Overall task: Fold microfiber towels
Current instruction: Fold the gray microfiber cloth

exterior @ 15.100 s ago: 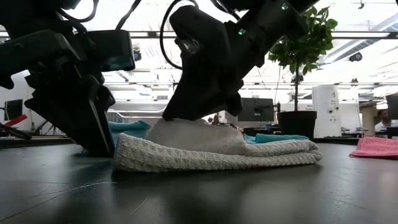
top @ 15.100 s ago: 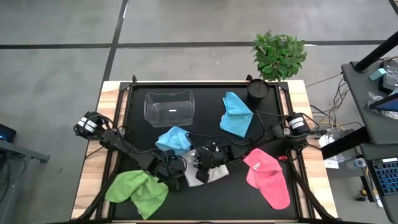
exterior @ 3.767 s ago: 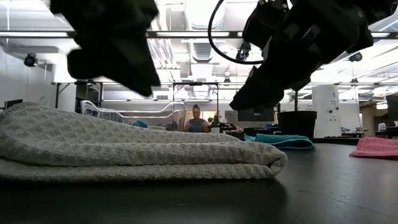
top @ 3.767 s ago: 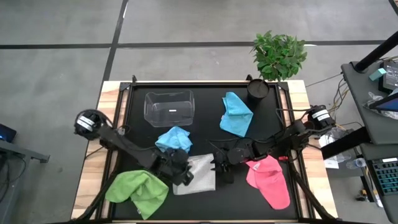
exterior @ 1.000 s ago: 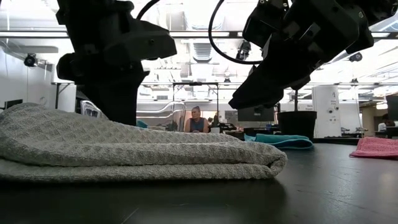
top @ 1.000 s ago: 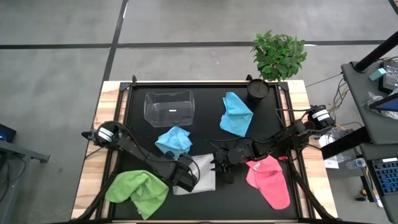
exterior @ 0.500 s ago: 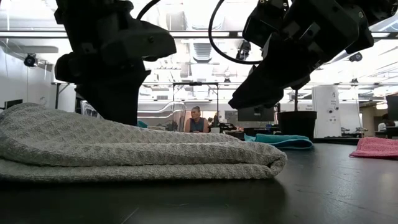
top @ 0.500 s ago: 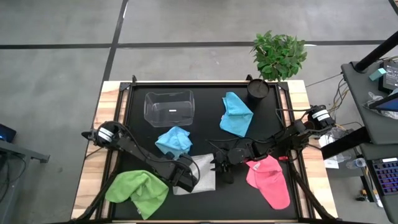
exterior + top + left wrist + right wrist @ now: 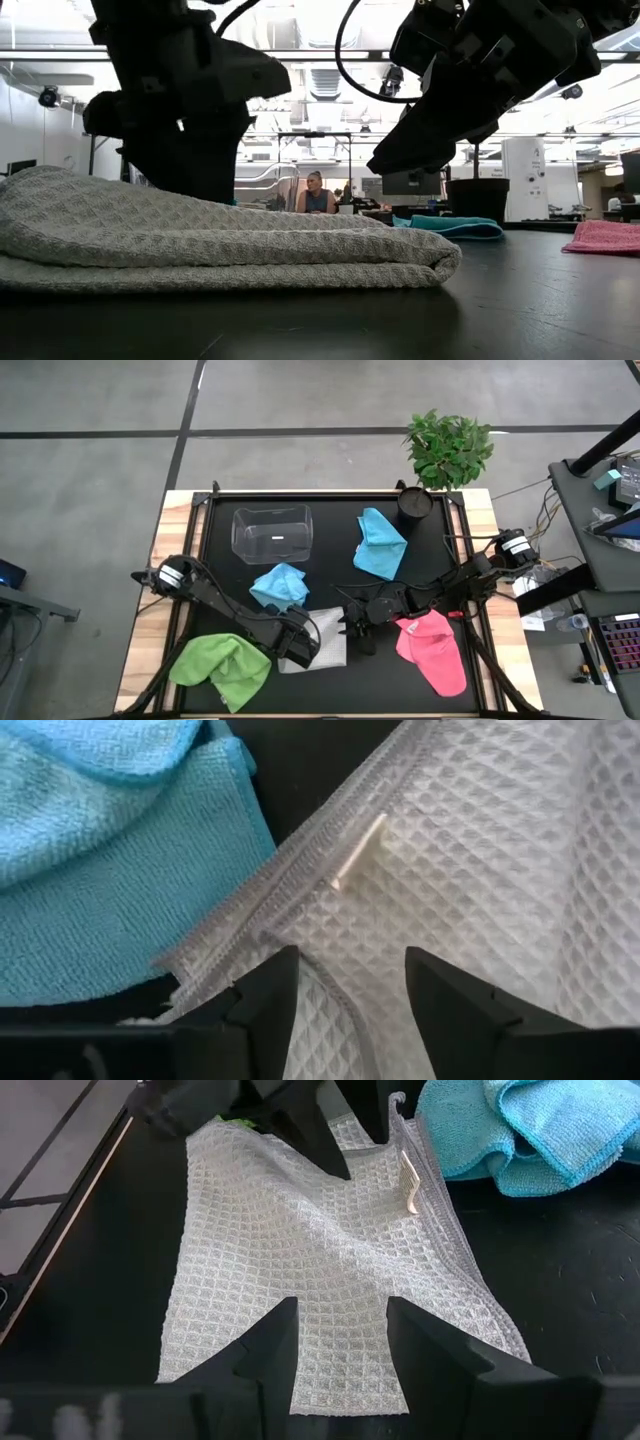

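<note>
Now the folded grey-white towel lies flat, nearly square.

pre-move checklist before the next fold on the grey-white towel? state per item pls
1. Left gripper let go of the grey-white towel: ok, fingers apart over its hem with nothing pinched.
2. Right gripper free: ok, open and empty above the towel's other side.
3. Towel folded flat: ok, the low view shows two stacked layers with a rounded fold edge.
4. Edges lined up: not ok, the right wrist view shows one side running skewed and the hem layers offset.
5. Nearby light blue towel clear of it: cannot tell, they lie very close at one corner.
6. Pink towel and lime green towel: not ok, lying crumpled, not folded.
</note>
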Action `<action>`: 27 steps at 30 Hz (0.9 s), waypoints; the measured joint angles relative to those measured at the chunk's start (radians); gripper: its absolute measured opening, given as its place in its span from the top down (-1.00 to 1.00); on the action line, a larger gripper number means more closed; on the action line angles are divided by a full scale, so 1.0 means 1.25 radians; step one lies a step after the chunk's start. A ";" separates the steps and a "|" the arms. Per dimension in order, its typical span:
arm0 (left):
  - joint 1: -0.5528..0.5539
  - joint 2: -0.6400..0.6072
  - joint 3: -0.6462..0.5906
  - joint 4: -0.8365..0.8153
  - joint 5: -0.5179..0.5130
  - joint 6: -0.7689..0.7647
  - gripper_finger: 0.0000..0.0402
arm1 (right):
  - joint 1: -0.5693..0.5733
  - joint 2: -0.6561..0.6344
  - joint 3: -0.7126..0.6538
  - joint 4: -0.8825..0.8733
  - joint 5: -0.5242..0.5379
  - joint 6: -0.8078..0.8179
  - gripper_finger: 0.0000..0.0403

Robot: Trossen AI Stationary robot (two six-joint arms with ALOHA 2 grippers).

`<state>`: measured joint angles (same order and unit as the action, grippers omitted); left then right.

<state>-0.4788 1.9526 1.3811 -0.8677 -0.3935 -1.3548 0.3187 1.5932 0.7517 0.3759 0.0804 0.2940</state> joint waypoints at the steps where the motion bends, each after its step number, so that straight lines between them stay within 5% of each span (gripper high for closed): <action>1: 0.001 0.005 0.000 0.000 0.000 0.000 0.15 | 0.000 0.000 0.000 0.000 0.000 0.000 0.28; 10: 0.003 0.034 0.000 -0.003 -0.012 0.023 0.22 | 0.000 0.000 0.000 0.001 0.000 -0.001 0.28; 20: 0.003 0.029 0.000 -0.011 -0.026 0.066 0.95 | 0.000 0.000 0.000 0.002 0.000 -0.001 0.28; 27: -0.001 -0.008 0.015 -0.122 -0.025 0.064 0.99 | 0.000 0.000 0.000 0.002 0.001 -0.001 0.28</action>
<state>-0.4797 1.9430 1.4005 -1.0207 -0.4250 -1.2749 0.3183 1.5932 0.7517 0.3786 0.0811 0.2924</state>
